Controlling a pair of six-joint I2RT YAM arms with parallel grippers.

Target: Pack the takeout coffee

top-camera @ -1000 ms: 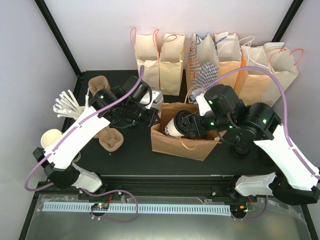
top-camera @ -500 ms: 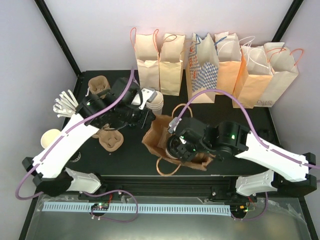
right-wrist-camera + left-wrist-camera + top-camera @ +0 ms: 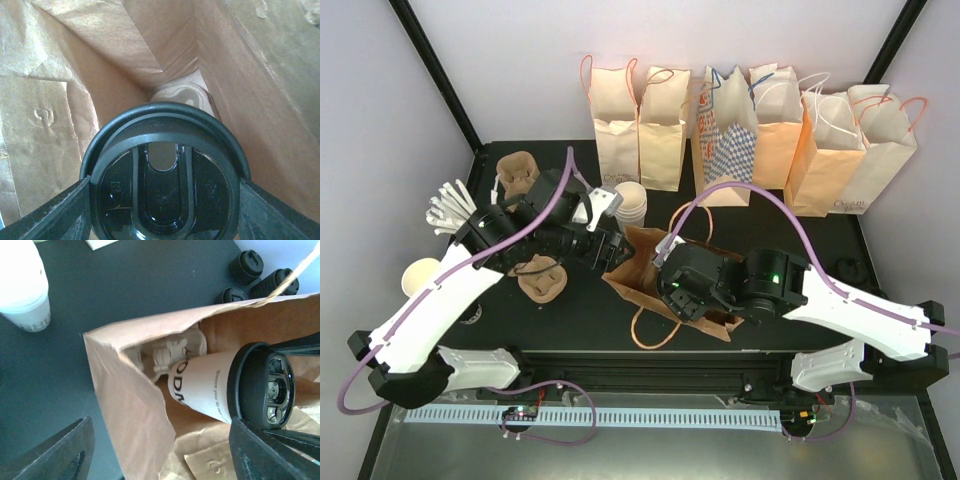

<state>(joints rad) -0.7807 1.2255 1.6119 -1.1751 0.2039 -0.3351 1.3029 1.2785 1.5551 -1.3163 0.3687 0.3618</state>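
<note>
While the right tool [image 3: 165, 181] is reaching into the open brown paper bag [image 3: 632, 262], it is gripping the takeout coffee [image 3: 210, 385] by its black lid [image 3: 162, 170], one finger pressing on each side of the rim. The cup is sitting inside the bag, ahead of that tool. Its long axis is running straight on from the tool's reach: the lid is facing back toward the wrist, and the white base is pointing deeper into the bag. In the left wrist view the cup is lying across the picture, lid to the right and base to the left, with the printed lettering on its side showing.

Past the cup's base, at the far end of the bag, a pale pulp carrier [image 3: 170, 347] is sitting, right in the line the cup is pointing along. The bag's creased walls are closing in near both sides of the lid.

The left tool [image 3: 161, 422] is hanging wide open and gripping nothing, its two fingers standing well apart, with the bag's torn-looking rim just ahead of them. Beyond that tool, past the bag, a stack of white cups [image 3: 22, 285] and a few short stacks of black lids [image 3: 247, 265] are standing on the dark worktop [image 3: 125, 280]. Farther off from both tools, a row of paper bags [image 3: 660, 120] is standing along the back edge.
</note>
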